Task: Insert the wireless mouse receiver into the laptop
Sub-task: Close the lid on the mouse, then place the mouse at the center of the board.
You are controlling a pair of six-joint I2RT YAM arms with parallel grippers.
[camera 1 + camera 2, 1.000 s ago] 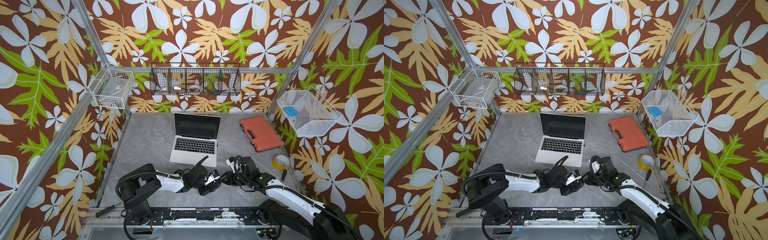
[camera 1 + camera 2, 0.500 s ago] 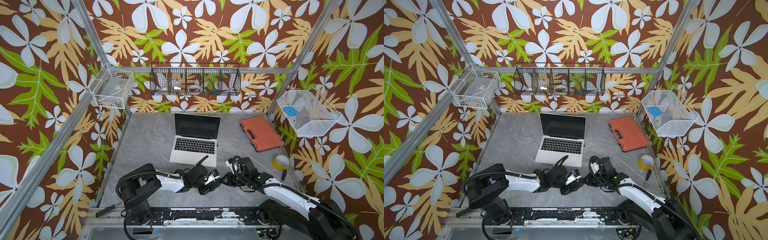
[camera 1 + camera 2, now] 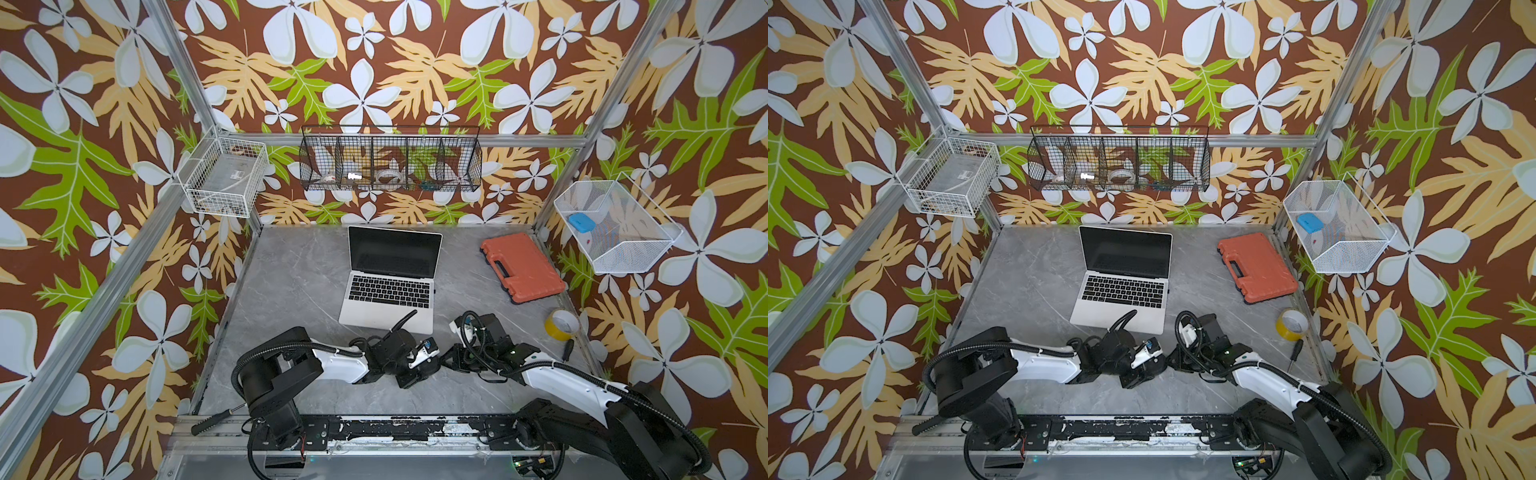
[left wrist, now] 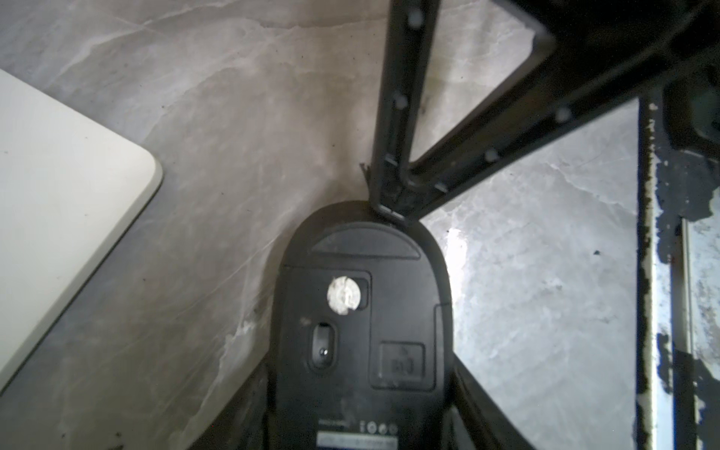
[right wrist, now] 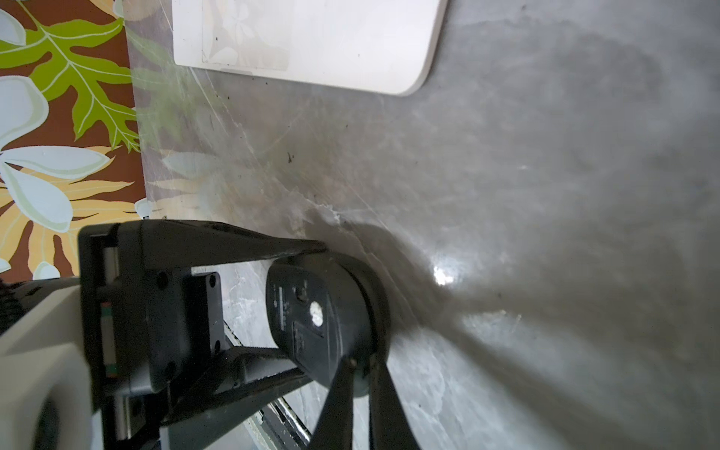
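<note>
Grey marbled counter [image 3: 299, 270] boxed in by flowered walls [image 3: 374, 83]. The silver laptop [image 3: 390, 286] stands open mid-counter, screen dark. Left gripper [image 5: 304, 307] clamps the upturned black mouse [image 4: 362, 331]; right gripper [image 4: 389, 198] is pinched closed at its end. The receiver is too small to make out.

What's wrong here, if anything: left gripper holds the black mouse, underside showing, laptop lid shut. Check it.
One error: the laptop lid is open, screen raised, in both top views. The left gripper does hold the black mouse, underside showing.
</note>
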